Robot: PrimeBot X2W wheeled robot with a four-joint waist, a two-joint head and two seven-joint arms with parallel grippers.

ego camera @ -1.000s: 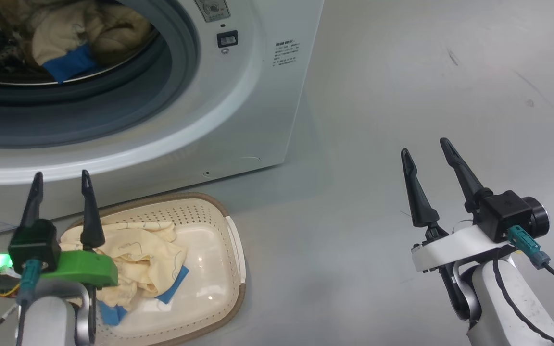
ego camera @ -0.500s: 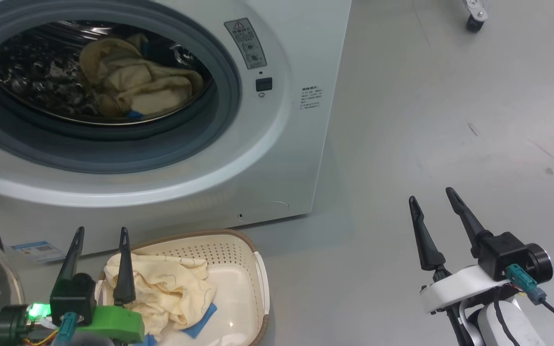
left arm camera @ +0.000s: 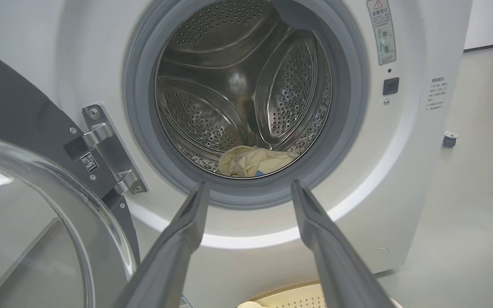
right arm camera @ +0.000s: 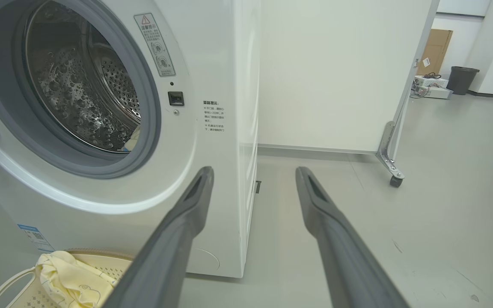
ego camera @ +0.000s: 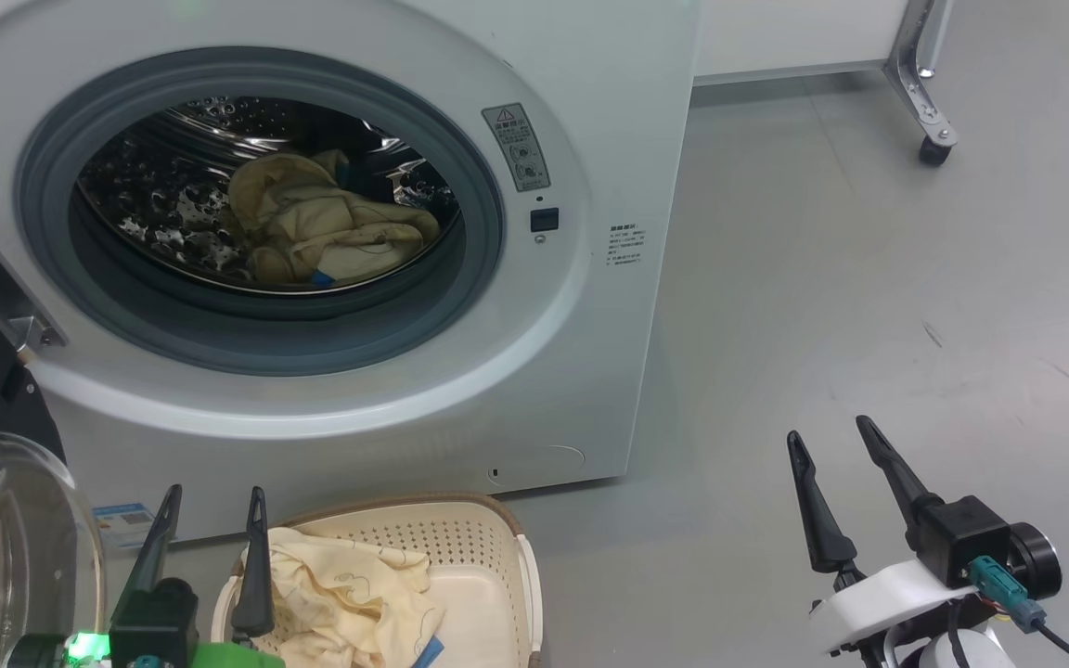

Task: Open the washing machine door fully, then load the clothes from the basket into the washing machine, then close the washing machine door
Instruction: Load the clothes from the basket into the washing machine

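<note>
Clothes (ego camera: 349, 594) show in head view, bin (right arm camera: 461, 79) in right wrist view.

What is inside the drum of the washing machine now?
A crumpled pile of pale-yellow clothes lies on the bottom of the steel drum, with a small blue piece at its front edge. Whatever lies under the pile is covered.

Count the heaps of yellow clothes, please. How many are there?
2. One heap lies in the drum of the washing machine; the other heap lies in the basket on the floor before it. Further pieces may be hidden underneath.
</note>
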